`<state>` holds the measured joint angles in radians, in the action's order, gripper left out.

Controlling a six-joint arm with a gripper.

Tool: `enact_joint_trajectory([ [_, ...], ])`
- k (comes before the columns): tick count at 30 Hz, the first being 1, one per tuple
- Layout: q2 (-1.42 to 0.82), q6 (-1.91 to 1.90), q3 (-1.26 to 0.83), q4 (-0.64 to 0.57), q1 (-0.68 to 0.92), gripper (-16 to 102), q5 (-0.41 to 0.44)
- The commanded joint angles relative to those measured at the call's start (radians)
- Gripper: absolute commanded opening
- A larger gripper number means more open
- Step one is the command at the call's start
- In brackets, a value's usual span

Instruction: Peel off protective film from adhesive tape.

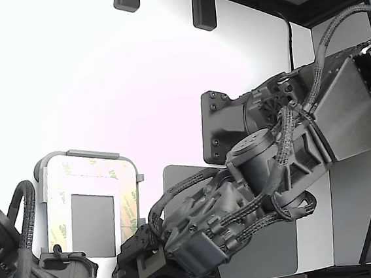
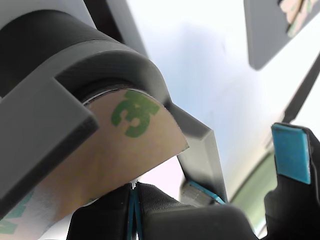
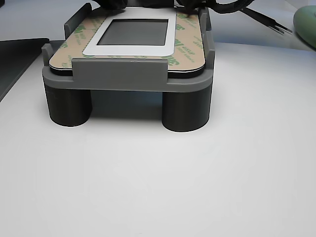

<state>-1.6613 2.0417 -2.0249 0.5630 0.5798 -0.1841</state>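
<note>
Now, gripper point(image 2: 220, 200) low beside the grey fixture point(image 3: 123, 74), jaws closed together at the film's edge, blue-padded fingertip point(image 2: 290, 152) clear, 3M-printed protective film point(image 3: 185, 47) bordering the dark grey pad point(image 3: 136, 31), one corner point(image 2: 135, 135) curling up.

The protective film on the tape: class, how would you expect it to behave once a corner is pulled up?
The protective film looks paper-thin, so probably floppy and light. Its corner already curls in the wrist view, so it may bend rather than snap. It lies flat on the holder, so likely hard to catch.

Dark grey arm point(image 1: 267, 164), braided black cables point(image 1: 301, 111)
</note>
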Motion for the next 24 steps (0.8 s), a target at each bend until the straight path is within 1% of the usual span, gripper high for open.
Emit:
enact_joint_trajectory([
  [1,-0.029,0.0,0.031,0.005,-0.012,-10,0.002],
  [24,-0.028,-0.005,0.064,0.051,-0.006,-10,0.014],
])
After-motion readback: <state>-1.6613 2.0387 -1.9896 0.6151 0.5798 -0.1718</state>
